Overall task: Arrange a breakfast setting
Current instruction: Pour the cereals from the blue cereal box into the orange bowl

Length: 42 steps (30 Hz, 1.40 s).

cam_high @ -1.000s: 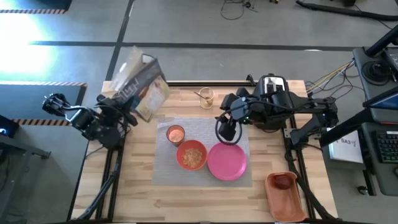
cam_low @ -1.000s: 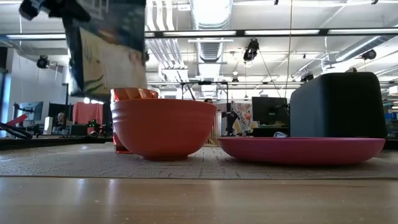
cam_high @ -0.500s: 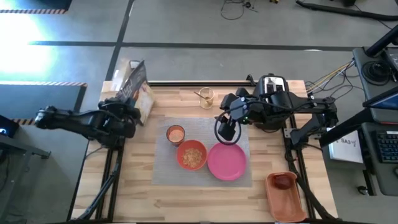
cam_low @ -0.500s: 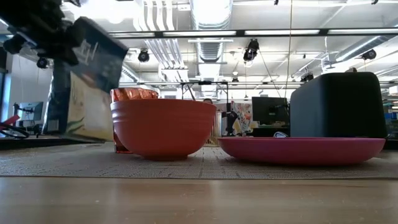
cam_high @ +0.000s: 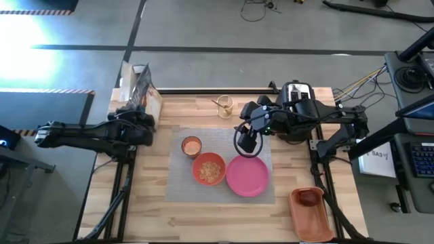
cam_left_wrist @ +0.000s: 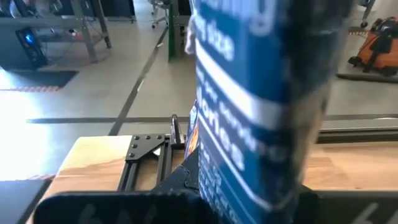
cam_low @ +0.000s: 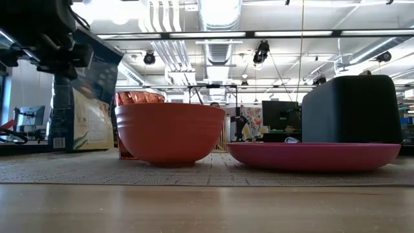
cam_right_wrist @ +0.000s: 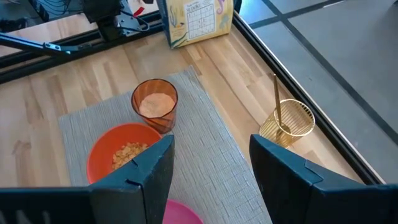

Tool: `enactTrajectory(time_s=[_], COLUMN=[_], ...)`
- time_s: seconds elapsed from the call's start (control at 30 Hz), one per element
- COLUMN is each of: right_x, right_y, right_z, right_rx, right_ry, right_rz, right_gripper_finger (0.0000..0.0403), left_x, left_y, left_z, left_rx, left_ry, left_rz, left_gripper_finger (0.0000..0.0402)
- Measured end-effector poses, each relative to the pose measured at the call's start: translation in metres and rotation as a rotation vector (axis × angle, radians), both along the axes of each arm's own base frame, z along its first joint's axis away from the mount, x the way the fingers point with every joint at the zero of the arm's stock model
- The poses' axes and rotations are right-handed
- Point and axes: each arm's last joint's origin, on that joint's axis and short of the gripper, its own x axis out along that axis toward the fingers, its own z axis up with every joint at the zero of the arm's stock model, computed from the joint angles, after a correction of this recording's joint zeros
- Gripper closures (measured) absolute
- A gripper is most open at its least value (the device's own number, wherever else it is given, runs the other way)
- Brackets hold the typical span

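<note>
Two arms of mine show in the high view: my left gripper [cam_high: 139, 116] is clamped on a cereal bag [cam_high: 141, 91] standing upright at the table's [cam_high: 163, 210] far left corner, and my right gripper [cam_high: 247, 144] hangs with fingers apart over the far right part of the grey placemat [cam_high: 178, 179], just beyond the pink plate [cam_high: 247, 175], holding nothing. Orange bowl [cam_high: 209, 169] with cereal sits on the mat touching or just beside the plate, orange cup [cam_high: 191, 146] just beyond the bowl toward the far left. A gold wire holder [cam_high: 224, 106] with a gold spoon in it stands off the mat at the far edge; toaster [cam_high: 296, 91] is under my right arm; orange tray [cam_high: 311, 213] with the red apple [cam_high: 310, 198] sits at the near right corner. Low view: bowl [cam_low: 169, 133] and plate [cam_low: 314, 155] on the mat [cam_low: 194, 169], cup [cam_low: 132, 98] behind the bowl, bag [cam_low: 84, 103] standing on the table at left with my left gripper [cam_low: 55, 48] gripping its top, toaster [cam_low: 352, 110] dark behind the plate. Left wrist view: blue bag [cam_left_wrist: 261, 106] fills the middle of the frame, pinched close; my fingertips are hidden. Right wrist view: my two fingers [cam_right_wrist: 152, 171] stand apart, empty, above the mat [cam_right_wrist: 211, 155]; cup [cam_right_wrist: 155, 106], bowl [cam_right_wrist: 121, 155], holder [cam_right_wrist: 287, 126], spoon [cam_right_wrist: 277, 102] and bag [cam_right_wrist: 196, 18] beyond.
</note>
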Motion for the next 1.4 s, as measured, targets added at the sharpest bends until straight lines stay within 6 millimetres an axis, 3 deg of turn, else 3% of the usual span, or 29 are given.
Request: enactTrajectory(time_s=[0.6,0.83,1.1,1.4], right_x=[0.000,0.000,0.000,-0.001], right_y=[0.000,0.000,0.000,0.000], right_z=[0.000,0.000,0.000,-0.006], right_rx=[0.002,0.002,0.020,0.018], right_ry=[-0.001,-0.001,-0.005,0.036], right_rz=[-0.002,-0.002,-0.019,-0.024], right_gripper_finger=[0.0204,0.0204,0.0204,0.0204], left_x=[0.019,0.028,0.029,0.028], left_y=[0.010,0.010,0.008,0.004], left_z=[-0.009,0.002,0.031,0.037], left_rx=[0.013,-0.105,-0.194,-0.412], left_ry=[0.129,0.237,0.199,0.348], left_rz=[0.085,0.008,-0.030,-0.205], left_gripper_finger=[0.0368,0.0306,0.0221,0.0189])
